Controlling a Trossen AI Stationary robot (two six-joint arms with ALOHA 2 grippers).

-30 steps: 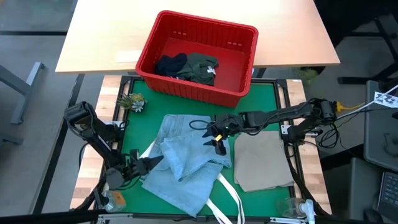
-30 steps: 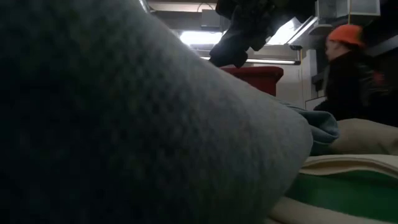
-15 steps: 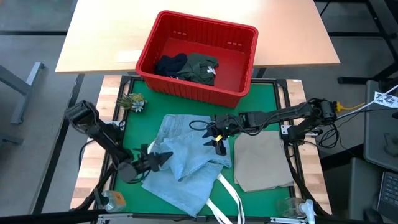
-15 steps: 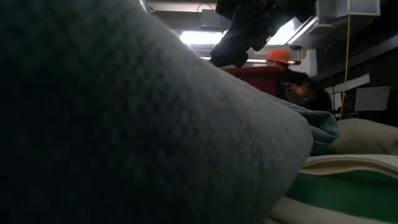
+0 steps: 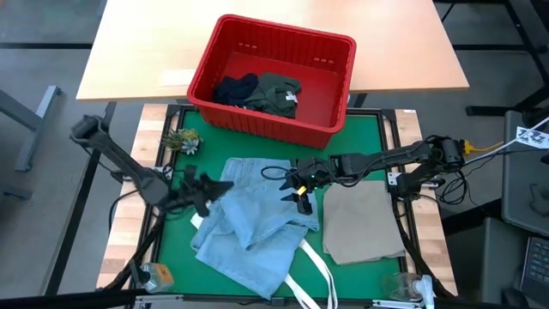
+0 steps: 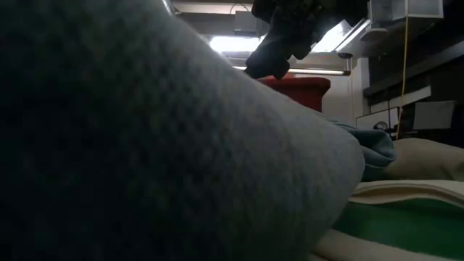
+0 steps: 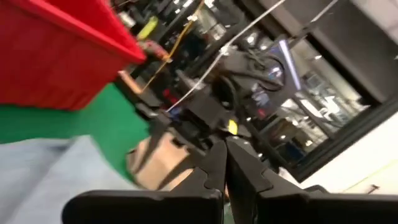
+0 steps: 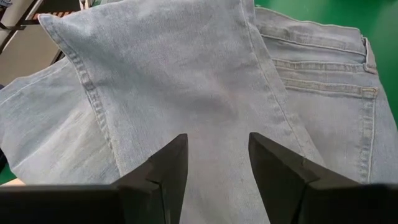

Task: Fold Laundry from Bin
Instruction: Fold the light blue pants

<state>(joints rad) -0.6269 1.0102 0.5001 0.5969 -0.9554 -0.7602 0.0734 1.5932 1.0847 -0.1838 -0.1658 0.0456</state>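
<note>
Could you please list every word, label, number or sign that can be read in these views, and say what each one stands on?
None can be read.
Bin: no lettering on its walls.
Dark clothes in the bin: a small white patch shows, too small to read.
Jeans: seams and a pocket only, no label.
White tag at the right edge: dark marks, too small to read.

A bright red rectangular plastic bin (image 5: 273, 79) holds a dark navy garment (image 5: 235, 89) and a dark olive shirt (image 5: 278, 93). Crumpled light blue denim jeans (image 5: 253, 225) with paler stitched seams lie on the desk's green mat (image 5: 343, 129), beside a plain beige folded cloth (image 5: 362, 223). White fabric straps (image 5: 319, 273) cross the jeans' lower edge. The tabletop behind (image 5: 146, 51) is pale wood. Both arms are black.
</note>
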